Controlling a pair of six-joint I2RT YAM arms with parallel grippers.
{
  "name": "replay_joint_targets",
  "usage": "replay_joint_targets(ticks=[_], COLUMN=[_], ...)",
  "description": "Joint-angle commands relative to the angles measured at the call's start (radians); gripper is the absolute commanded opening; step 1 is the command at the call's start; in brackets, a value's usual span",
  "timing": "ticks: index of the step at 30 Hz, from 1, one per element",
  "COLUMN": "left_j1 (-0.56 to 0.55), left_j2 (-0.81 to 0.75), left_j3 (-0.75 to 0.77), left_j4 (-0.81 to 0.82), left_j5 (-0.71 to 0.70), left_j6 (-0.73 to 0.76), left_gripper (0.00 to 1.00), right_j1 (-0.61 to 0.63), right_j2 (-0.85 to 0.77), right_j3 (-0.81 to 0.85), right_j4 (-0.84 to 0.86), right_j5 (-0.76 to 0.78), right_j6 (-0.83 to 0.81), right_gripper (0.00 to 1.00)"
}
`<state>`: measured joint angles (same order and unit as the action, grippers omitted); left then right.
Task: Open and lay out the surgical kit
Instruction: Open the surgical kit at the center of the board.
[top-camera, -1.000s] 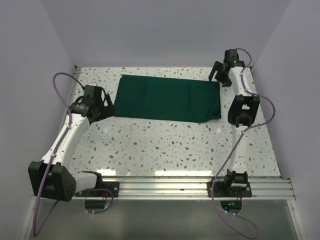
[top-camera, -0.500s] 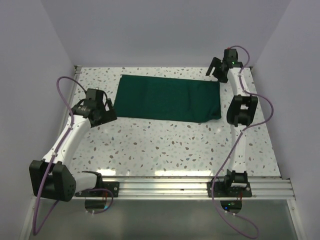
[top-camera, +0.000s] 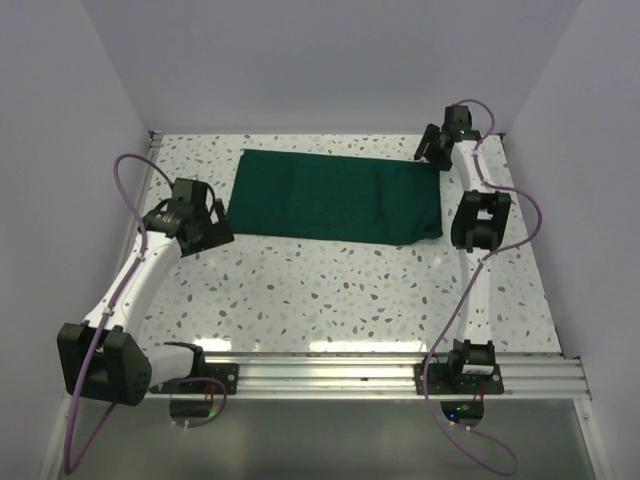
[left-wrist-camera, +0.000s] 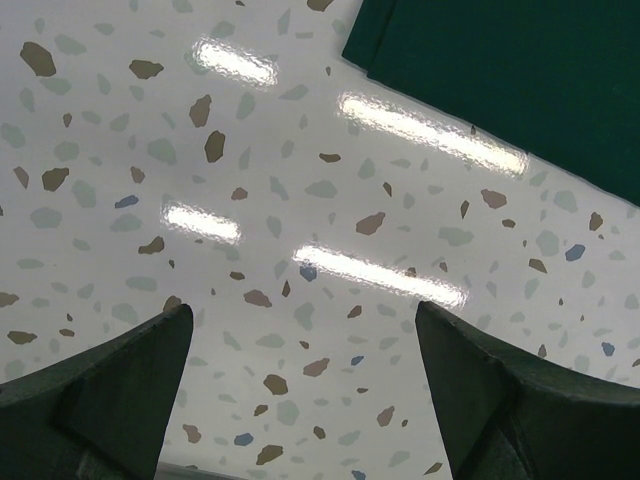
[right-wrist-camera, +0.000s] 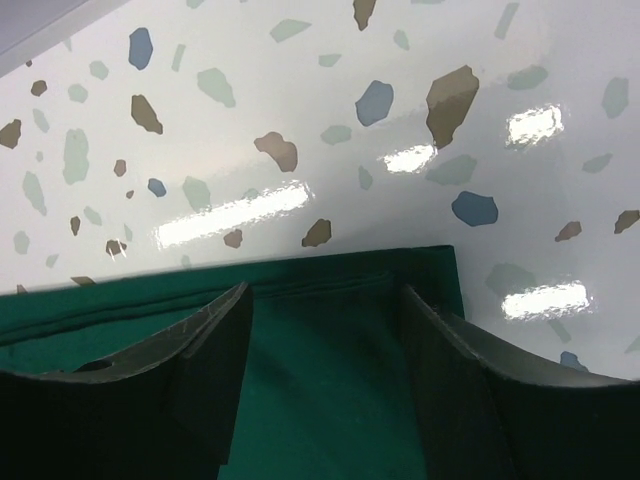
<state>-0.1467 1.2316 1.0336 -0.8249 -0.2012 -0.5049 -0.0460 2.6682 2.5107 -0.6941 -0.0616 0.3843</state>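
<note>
the wrap lies folded as a flat dark green rectangle on the speckled table, in the 12 o'clock half of the top view, long side running 9 to 3 o'clock.

left gripper: positioned at 8 o'clock of the wrap, just beside its near-left corner. in the left wrist view the gripper is released, with its fingers spread wide over bare table. the wrap corner shows at 1 o'clock of that view, apart from both fingers.

right gripper: positioned at the wrap's 2 o'clock corner, arm stretched far across the table. in the right wrist view the gripper is closing and grasps nothing. its fingers straddle the far edge of the wrap near the corner, with green cloth filling the gap between them. contact between fingers and cloth cannot be determined.
</note>
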Motion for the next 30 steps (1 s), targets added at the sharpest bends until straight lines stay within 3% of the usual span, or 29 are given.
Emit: replay_joint_targets(ticks=[1, 9, 12, 17, 23, 30], left_j1=[-0.005, -0.03, -0.045, -0.063, -0.063, -0.063], left_j2=[-0.001, 0.043, 0.055, 0.049, 0.026, 0.012], left_j3=[0.016, 0.02, 0.028, 0.049, 0.074, 0.123], left_j4=[-0.01, 0.013, 0.015, -0.005, -0.014, -0.016], left_j5=[-0.009, -0.004, -0.01, -0.032, -0.052, -0.055], left_j6=[0.009, -0.015, -0.021, -0.027, -0.026, -0.021], left_gripper=[0.97, 0.96, 0.96, 0.96, 0.97, 0.98], right_j1=[0.001, 0.001, 0.001, 0.001, 0.026, 0.167], right_j2=[0.01, -0.014, -0.03, -0.086, -0.209, -0.415], right_j3=[-0.003, -0.018, -0.021, -0.038, -0.119, -0.262], right_j4=[0.025, 0.021, 0.015, 0.016, 0.047, 0.021], right_j5=[0.017, 0.037, 0.046, 0.013, -0.197, -0.254], right_j6=[-0.009, -0.016, -0.018, -0.002, -0.019, -0.099], right_gripper=[0.61, 0.14, 0.0, 0.0, 0.0, 0.0])
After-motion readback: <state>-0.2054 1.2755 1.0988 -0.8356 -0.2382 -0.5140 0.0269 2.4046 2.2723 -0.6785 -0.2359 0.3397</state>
